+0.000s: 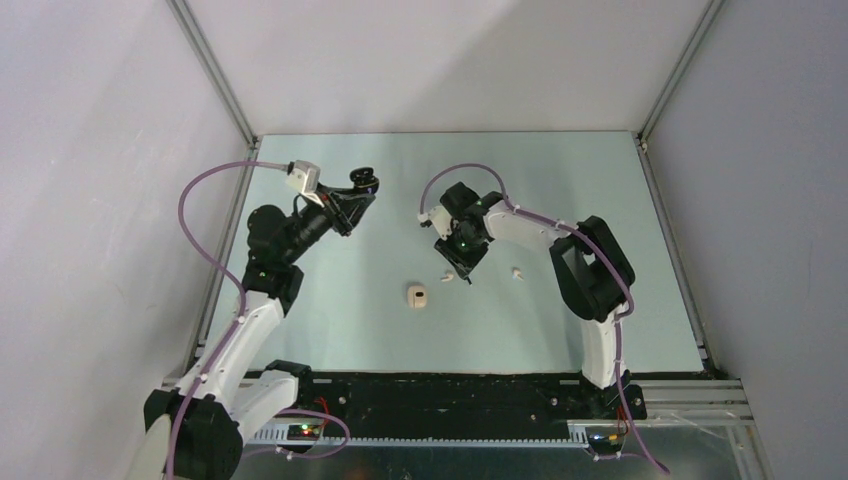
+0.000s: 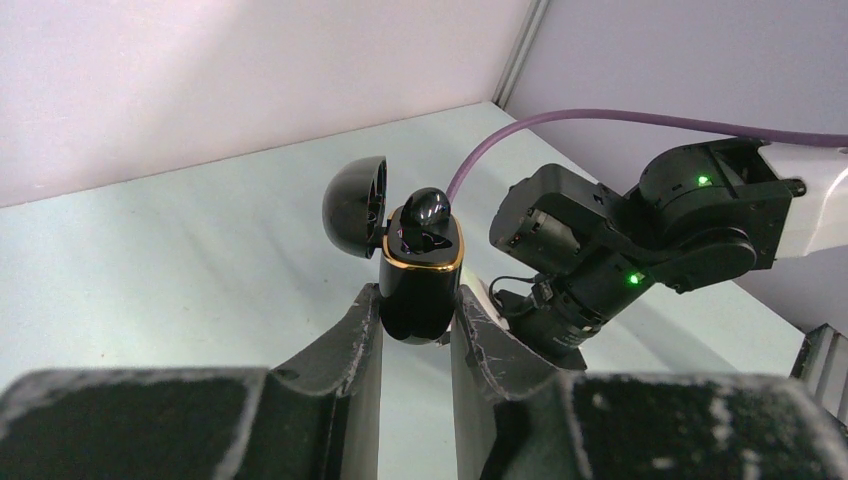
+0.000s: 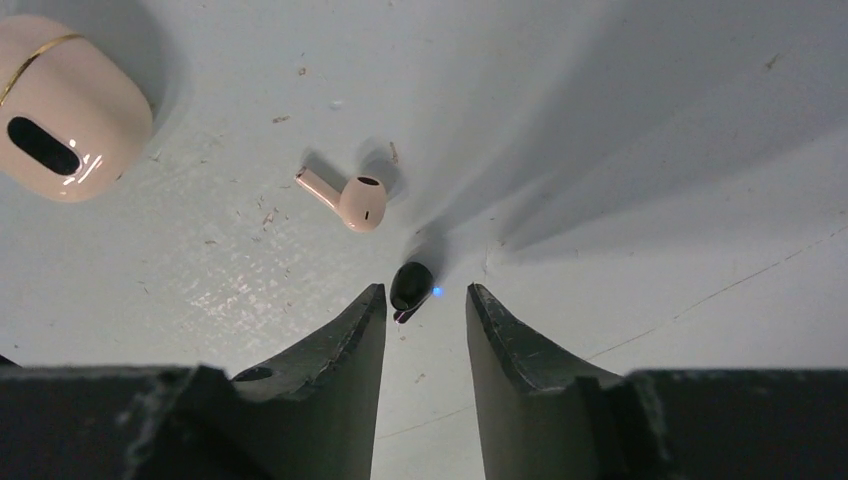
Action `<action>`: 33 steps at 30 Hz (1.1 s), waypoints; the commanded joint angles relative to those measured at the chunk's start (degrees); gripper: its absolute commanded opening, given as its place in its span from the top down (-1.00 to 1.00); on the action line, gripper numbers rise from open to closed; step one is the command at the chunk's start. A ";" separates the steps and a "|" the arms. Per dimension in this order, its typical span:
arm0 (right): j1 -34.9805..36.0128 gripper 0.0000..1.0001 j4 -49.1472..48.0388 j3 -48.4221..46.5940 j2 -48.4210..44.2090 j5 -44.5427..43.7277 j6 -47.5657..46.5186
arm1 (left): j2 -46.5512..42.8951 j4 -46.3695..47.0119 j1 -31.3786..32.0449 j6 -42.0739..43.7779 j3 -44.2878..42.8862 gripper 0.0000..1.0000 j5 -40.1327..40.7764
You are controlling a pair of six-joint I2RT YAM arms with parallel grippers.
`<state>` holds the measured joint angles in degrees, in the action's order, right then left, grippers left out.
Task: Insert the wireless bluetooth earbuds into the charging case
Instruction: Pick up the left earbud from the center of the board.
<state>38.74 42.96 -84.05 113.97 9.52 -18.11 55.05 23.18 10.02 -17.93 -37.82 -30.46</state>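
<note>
My left gripper [image 2: 415, 300] is shut on a glossy black charging case [image 2: 420, 285] with a gold rim, held upright off the table. Its lid [image 2: 355, 205] is flipped open and one black earbud [image 2: 428, 208] sits in it. In the top view the case [image 1: 362, 182] is at the back left. My right gripper [image 3: 425, 295] points down at the table, open. A loose black earbud [image 3: 411, 285] with a blue light lies between its fingertips, close to the left finger [image 3: 365, 320]. A cream earbud [image 3: 350, 198] lies just beyond.
A shut cream charging case [image 1: 417, 296] rests on the table [image 1: 330, 320] at centre, with one cream earbud [image 1: 447, 279] to its right. Another cream earbud [image 1: 517, 271] lies further right. The right arm [image 2: 640, 240] is close beside the held case.
</note>
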 commanded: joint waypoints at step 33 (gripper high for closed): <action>-0.75 1.00 1.12 -2.78 0.55 0.94 5.87 | 0.41 1.45 -1.08 1.64 -0.12 1.00 -0.57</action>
<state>39.07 44.07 -85.25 116.71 9.19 -12.47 54.46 22.92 9.54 -17.50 -37.82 -30.33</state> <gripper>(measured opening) 0.041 0.280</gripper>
